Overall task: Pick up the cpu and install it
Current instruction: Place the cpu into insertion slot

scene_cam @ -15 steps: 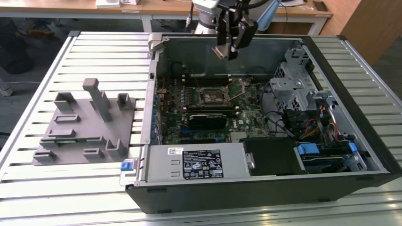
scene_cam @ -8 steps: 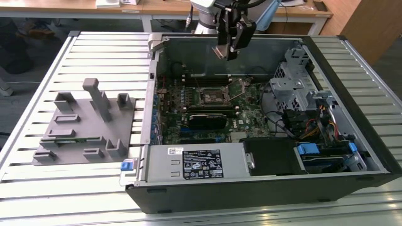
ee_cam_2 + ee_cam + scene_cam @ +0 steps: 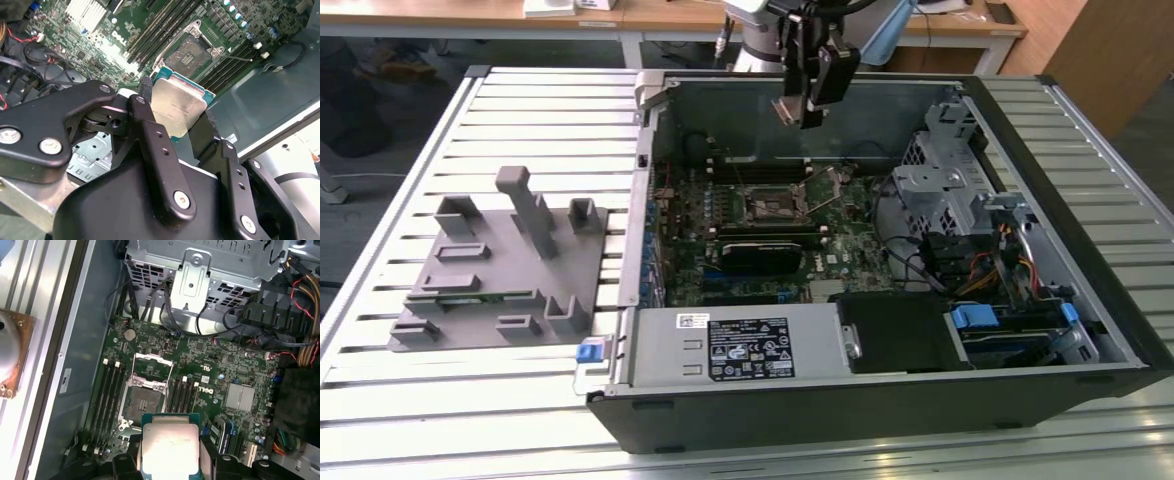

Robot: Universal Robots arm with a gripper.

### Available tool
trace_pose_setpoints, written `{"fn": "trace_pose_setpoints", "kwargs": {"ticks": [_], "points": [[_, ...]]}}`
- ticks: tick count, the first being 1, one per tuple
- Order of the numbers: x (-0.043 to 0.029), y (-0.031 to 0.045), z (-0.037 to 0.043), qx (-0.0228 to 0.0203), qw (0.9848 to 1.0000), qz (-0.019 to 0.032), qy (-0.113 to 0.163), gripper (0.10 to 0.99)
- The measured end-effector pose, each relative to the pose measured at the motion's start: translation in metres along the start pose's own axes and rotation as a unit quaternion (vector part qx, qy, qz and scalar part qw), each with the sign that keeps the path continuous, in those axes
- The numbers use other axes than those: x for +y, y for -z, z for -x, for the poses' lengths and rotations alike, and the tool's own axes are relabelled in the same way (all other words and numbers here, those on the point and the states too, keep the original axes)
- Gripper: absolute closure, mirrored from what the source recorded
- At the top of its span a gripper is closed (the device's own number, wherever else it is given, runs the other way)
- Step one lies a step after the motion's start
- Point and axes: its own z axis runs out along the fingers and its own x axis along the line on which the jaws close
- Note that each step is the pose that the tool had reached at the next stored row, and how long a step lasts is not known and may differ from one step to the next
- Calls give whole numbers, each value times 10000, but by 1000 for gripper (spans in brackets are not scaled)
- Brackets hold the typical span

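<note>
Gripper: black two-finger gripper (image 3: 809, 112) clenched on the chip's edges, hanging high over the open box.
Cpu: small flat square silver-topped, green-rimmed cpu (image 3: 167, 447) pinched between the fingers (image 3: 145, 130), in the air above the board.
Socket: square metal-framed socket (image 3: 145, 400), lid flipped open, on the green motherboard (image 3: 225, 360).
Case: dark open computer case (image 3: 881, 410) flat on the slatted metal worktop (image 3: 520, 110).
Fixture: grey moulded fixture (image 3: 500, 270) beside it, on the exterior view's left.
</note>
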Motion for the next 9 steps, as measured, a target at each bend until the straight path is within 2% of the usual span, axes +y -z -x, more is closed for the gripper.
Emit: {"fn": "trace_pose_setpoints", "kwargs": {"ticks": [9], "points": [[1,-1,-5,-34,9992,-3,-386,545]]}}
